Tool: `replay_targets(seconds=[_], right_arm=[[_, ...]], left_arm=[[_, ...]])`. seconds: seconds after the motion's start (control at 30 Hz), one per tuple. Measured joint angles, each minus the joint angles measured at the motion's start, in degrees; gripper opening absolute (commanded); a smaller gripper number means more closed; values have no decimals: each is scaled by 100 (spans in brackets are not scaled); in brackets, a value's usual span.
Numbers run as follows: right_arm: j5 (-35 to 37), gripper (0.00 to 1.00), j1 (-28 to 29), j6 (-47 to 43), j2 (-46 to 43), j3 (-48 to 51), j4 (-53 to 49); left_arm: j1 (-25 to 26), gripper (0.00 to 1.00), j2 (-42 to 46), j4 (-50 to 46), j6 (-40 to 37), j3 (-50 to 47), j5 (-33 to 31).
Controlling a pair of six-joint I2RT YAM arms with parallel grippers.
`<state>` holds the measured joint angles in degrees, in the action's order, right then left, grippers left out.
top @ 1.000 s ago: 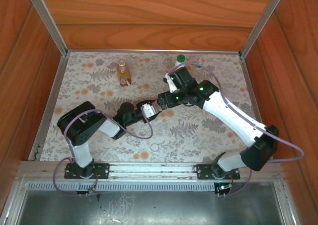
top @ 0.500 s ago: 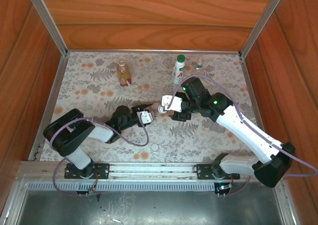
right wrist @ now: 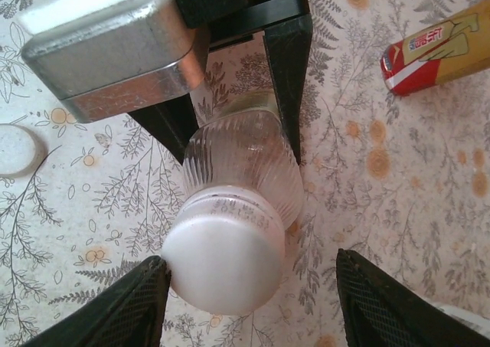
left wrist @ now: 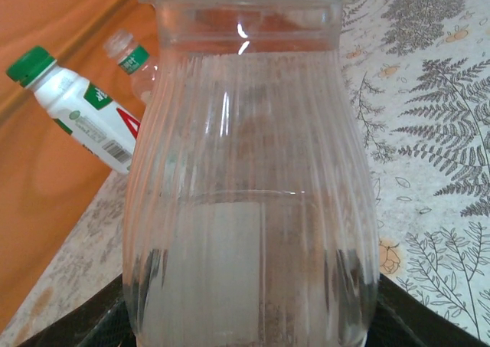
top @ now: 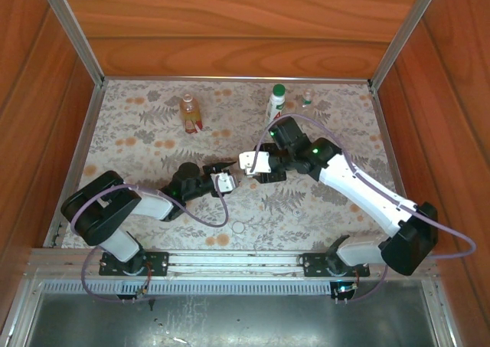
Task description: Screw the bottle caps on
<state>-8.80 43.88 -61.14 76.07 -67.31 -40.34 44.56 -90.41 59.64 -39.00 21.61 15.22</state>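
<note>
A clear ribbed bottle (right wrist: 245, 159) with a white cap (right wrist: 226, 266) on its neck lies out from my left gripper (left wrist: 253, 320), which is shut on its body. Its black fingers (right wrist: 289, 71) flank the bottle. My right gripper (right wrist: 251, 264) is open around that cap: the left finger (right wrist: 126, 305) sits at the cap's edge, the right finger (right wrist: 398, 305) stands apart. From above, the left gripper (top: 227, 177) and right gripper (top: 255, 165) meet mid-table. The white bottle (top: 276, 104) wears a green cap (left wrist: 31, 63). The small clear bottle (top: 307, 98) and amber bottle (top: 189, 111) stand at the back.
A loose white cap (right wrist: 15, 148) lies on the floral mat to the left of the held bottle, near the front edge. Wooden walls close in the back and sides, and an aluminium rail (top: 230, 259) runs along the front.
My right gripper has turned at the capped end of the ribbed bottle. The left arm has drawn back, still holding the bottle.
</note>
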Motion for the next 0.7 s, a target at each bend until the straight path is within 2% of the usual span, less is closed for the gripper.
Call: replay_targets(seconds=[0.13,0.4,0.7], right_arm=[[-52,55,0,-9,94,-13,-66],[-212,59,0,-7,125,-50,-166],[-328,56,0,-7,190,-94,-387]], left_arm=[[0,57,0,-103,0,0,-7],[2,57,2,-140,0,0,7],[2,57,0,-146,-2,0,7]])
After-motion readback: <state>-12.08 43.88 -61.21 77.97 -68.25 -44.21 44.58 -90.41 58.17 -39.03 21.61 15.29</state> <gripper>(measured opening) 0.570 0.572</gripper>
